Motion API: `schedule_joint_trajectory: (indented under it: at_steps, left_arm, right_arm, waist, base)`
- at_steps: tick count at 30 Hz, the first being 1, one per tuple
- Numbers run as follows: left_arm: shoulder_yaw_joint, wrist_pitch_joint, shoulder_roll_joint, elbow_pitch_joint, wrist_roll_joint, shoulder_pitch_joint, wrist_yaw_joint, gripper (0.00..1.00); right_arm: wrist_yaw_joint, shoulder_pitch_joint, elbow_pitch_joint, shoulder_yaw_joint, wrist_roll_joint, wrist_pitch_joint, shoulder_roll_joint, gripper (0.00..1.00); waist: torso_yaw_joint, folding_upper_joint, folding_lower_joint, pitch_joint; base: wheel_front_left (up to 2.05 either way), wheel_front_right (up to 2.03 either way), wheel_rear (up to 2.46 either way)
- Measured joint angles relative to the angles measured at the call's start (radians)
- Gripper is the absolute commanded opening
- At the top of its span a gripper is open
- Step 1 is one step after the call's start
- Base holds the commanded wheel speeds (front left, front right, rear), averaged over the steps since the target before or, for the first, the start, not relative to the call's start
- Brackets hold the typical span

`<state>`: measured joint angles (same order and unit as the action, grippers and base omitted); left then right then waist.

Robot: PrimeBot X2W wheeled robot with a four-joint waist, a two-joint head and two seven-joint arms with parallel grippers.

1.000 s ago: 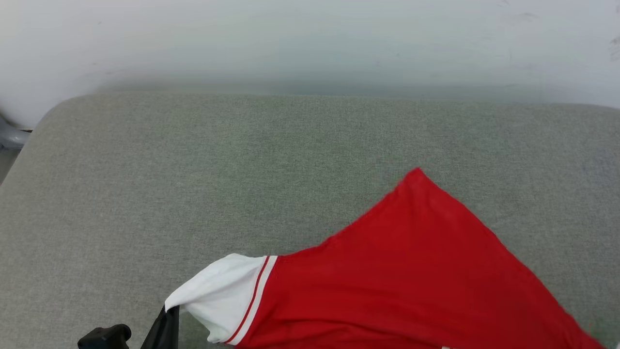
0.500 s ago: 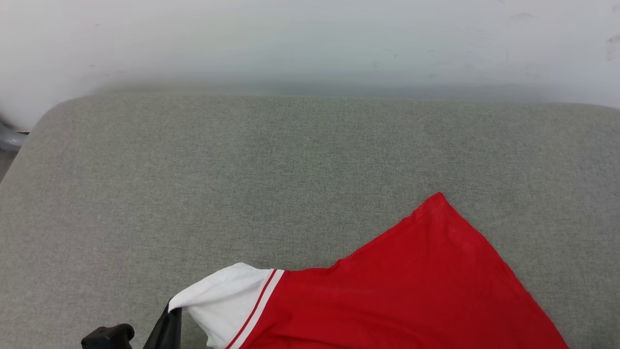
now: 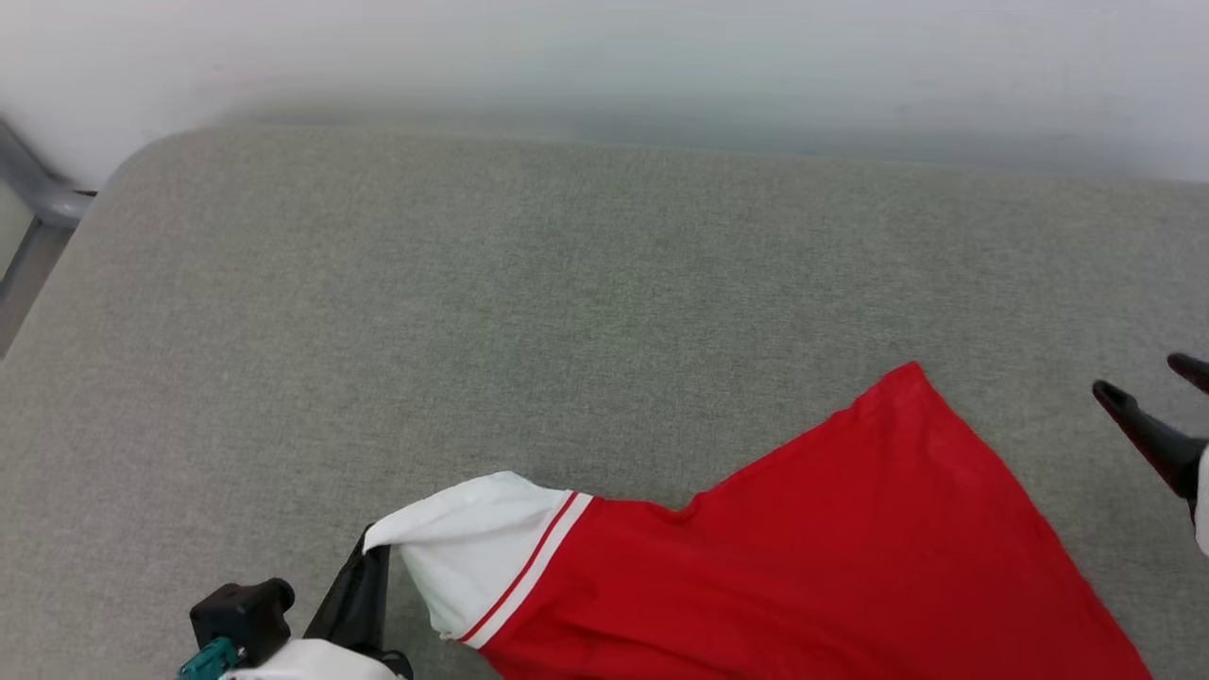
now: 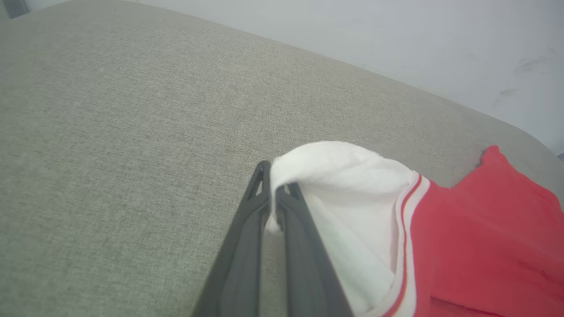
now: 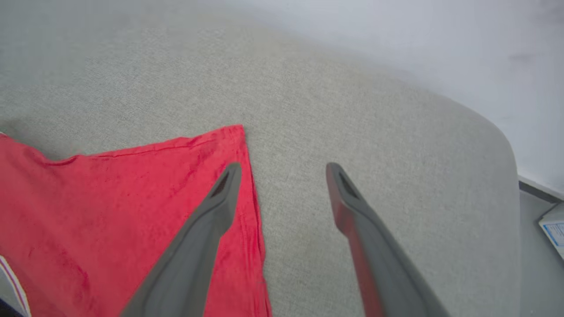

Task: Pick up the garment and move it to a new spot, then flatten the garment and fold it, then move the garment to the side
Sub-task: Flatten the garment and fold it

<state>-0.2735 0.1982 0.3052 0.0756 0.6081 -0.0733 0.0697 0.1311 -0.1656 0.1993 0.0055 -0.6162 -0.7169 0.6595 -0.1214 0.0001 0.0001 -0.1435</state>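
Grey-green woven upholstery covers a broad cushion (image 3: 604,283) with rounded corners, backed by a pale blank wall (image 3: 604,57). On the cushion's near half, right of its middle, lies the red sports jersey with a white short sleeve and red-and-white striped trim (image 3: 803,557), spread loosely and running off the bottom of the head view. Its long axis runs left to right along the near side, with the white sleeve (image 3: 472,538) at the left end. One pointed red corner (image 3: 907,378) aims toward the cushion's far edge.

The left gripper (image 4: 275,185) has its two dark fingers pressed together on the outer edge of the sleeve, the white cloth pinched between them and draped over the tips.

The right gripper (image 5: 284,169) stands with its fingers spread wide and nothing between them, near the cushion's right edge. In its wrist view one finger overlaps the jersey's right-hand edge just below the corner. It does not touch the cloth.
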Motion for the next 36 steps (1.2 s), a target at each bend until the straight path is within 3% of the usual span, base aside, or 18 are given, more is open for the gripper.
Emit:
schedule_joint_trajectory:
  at_steps: [10,14,22,30,31,32,36]
  left_arm:
    - [-0.032,0.016,-0.03,0.036,-0.011,0.092,-0.027,0.0]
    - [-0.042,0.027,-0.045,0.055,-0.016,0.126,-0.043,0.0]
    - [-0.057,0.04,-0.068,0.082,-0.023,0.179,-0.061,0.0]
    - [-0.057,0.051,-0.083,0.11,-0.027,0.202,-0.071,0.0]
    - [-0.055,0.052,-0.083,0.113,-0.027,0.202,-0.071,0.0]
    - [-0.054,0.052,-0.083,0.115,-0.028,0.202,-0.071,0.0]
    - [-0.053,0.053,-0.082,0.122,-0.032,0.202,-0.072,0.0]
  right_arm:
    - [0.0,-0.294,-0.129,0.28,0.009,-0.197,0.039,1.0]
    - [0.0,-0.398,-0.258,0.398,0.004,-0.26,0.034,1.0]
    - [0.0,-0.473,-0.454,0.513,-0.004,-0.21,0.005,1.0]
    - [-0.002,-0.514,-0.529,0.641,-0.034,-0.146,0.035,1.0]
    - [-0.002,-0.518,-0.532,0.651,-0.034,-0.126,0.038,0.66]
    - [-0.002,-0.521,-0.538,0.661,-0.035,-0.106,0.04,0.0]
    - [0.0,-0.531,-0.562,0.675,-0.065,-0.014,0.029,0.0]
  waist:
    - [-0.062,0.0,0.0001,-0.082]
    - [-0.089,0.0,0.0001,-0.123]
    - [-0.123,0.0,0.0001,-0.186]
    - [-0.135,-0.0001,-0.0002,-0.211]
    - [-0.133,-0.0001,-0.0002,-0.21]
    - [-0.13,-0.0001,-0.0003,-0.208]
    - [-0.12,0.0,-0.0001,-0.191]
  base:
    - [0.0,0.0,0.0]
    - [0.0,0.0,0.0]
    - [0.0,0.0,0.0]
    - [0.0,0.0,0.0]
    - [0.0,0.0,0.0]
    - [0.0,0.0,0.0]
    - [0.0,0.0,0.0]
